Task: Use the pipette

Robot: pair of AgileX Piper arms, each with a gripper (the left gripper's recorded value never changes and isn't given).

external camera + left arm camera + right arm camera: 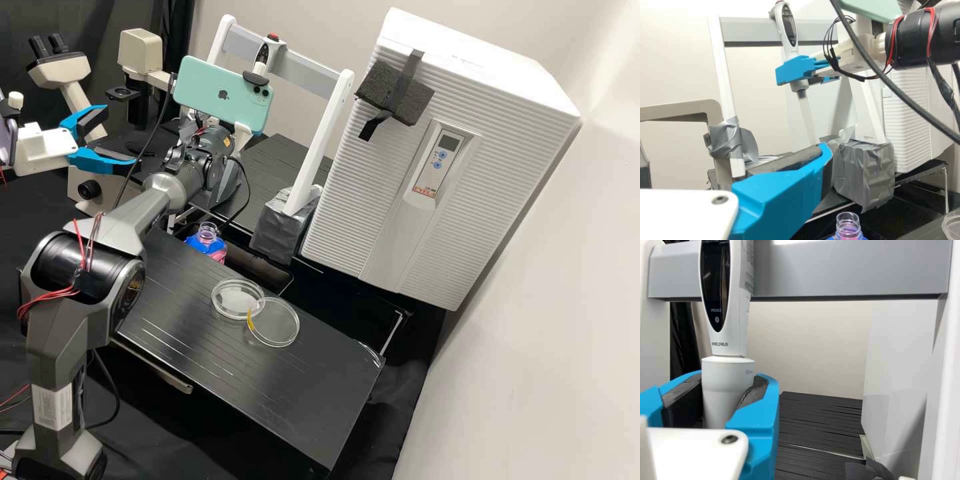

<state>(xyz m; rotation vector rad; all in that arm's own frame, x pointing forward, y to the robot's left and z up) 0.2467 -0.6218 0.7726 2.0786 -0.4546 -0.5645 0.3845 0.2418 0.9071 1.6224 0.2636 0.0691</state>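
Pipette [725,300]: upright, long axis vertical, at white stand [320,140]. Right gripper [720,397] clenched round its collar. Left gripper [92,141] released, well left.

Black board [280,393] set before white machine [433,153]; two touching clear dishes [273,323] laid on it; bottle [209,241] stood left of machine.

Smooth white plastic pipette [725,300], clear glossy dishes [256,311], matt black grooved bench [287,393], crinkled grey tape [280,223], ribbed white plastic cabinet [373,200], rough black foam [393,93] on it
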